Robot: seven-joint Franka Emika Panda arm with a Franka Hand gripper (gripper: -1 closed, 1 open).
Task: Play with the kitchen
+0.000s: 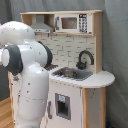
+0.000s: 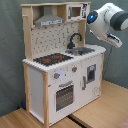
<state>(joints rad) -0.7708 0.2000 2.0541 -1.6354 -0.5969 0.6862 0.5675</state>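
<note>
The kitchen [image 2: 37,82] is a tall white and light-wood toy unit, seen in both exterior views. In the second exterior view it shows a black-red stovetop [image 2: 52,59], a black faucet [image 2: 75,39] over the sink [image 2: 83,50], a windowed oven door [image 2: 65,95], a grey hood [image 2: 48,20] and a small microwave [image 2: 75,11]. My white arm [image 2: 107,20] hangs at the kitchen's upper right, and its gripper end [image 2: 114,40] is above and beside the sink counter, touching nothing. In the first exterior view the arm [image 1: 27,75] hides the kitchen's left half; the faucet [image 1: 85,59] and microwave [image 1: 70,22] show.
A grey curtain [image 2: 10,50] backs the scene. The kitchen stands on light wooden tabletops [image 2: 100,112] with a seam between them. A small cupboard door [image 2: 91,75] with a handle sits under the sink.
</note>
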